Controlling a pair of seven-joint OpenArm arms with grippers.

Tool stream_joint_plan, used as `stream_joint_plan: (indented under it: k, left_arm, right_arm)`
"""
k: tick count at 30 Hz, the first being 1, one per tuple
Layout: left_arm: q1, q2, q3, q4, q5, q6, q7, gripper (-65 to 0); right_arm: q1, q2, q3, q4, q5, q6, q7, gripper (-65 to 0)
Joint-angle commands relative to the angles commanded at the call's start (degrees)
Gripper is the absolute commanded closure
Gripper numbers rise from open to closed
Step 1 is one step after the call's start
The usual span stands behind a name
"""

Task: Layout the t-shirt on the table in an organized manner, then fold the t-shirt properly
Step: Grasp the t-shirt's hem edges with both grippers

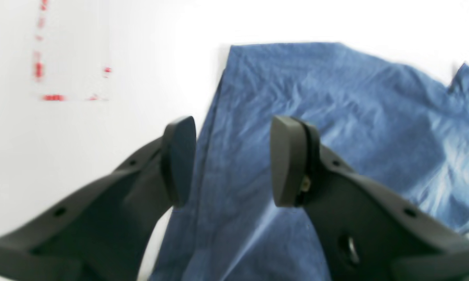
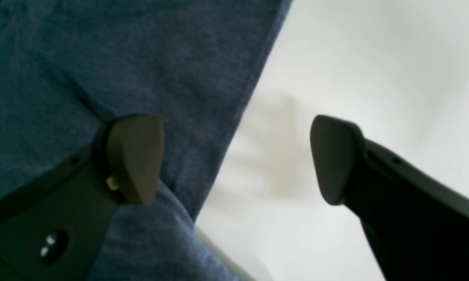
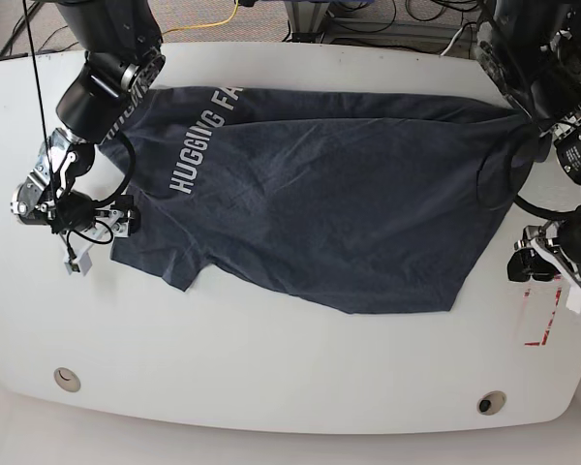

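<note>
On the base view's left, your right gripper (image 2: 236,158) hangs with fingers spread across the sleeve-side edge of the t-shirt (image 3: 320,213), one pad over cloth and one over bare table (image 3: 271,387), likely placed to catch that edge. The shirt lies across the middle, partly spread, its lower hem slanting. At the right, your left gripper (image 1: 232,162) gapes over the hem edge, gripping nothing.

Beyond the far edge of the table lies a grey floor (image 3: 261,19) strewn with cables — one yellow cable (image 3: 205,19) curls near the far-left side, and black cables (image 3: 397,15) tangle toward the far-right. A metal frame leg (image 3: 300,17) stands just behind the table's far edge, near its middle.
</note>
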State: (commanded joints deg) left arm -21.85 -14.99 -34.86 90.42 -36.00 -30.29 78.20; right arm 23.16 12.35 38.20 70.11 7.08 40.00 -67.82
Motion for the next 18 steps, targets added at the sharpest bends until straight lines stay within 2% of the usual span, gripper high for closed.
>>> stream_joint_plan:
  k: [3,18]
  left_arm:
    - [-1.6,0.3,0.0,-2.2,1.4,0.0,-1.1,-28.7]
    - [-2.6,0.4,0.0,-3.9,1.7,0.0,-3.2,-28.7]
  right_arm:
    - [-0.2,-1.3,0.0,-0.1,0.4,0.00,0.0,-56.3]
    - [-2.0,-6.4,-0.3,-0.1,0.6,0.00,0.0,-56.3]
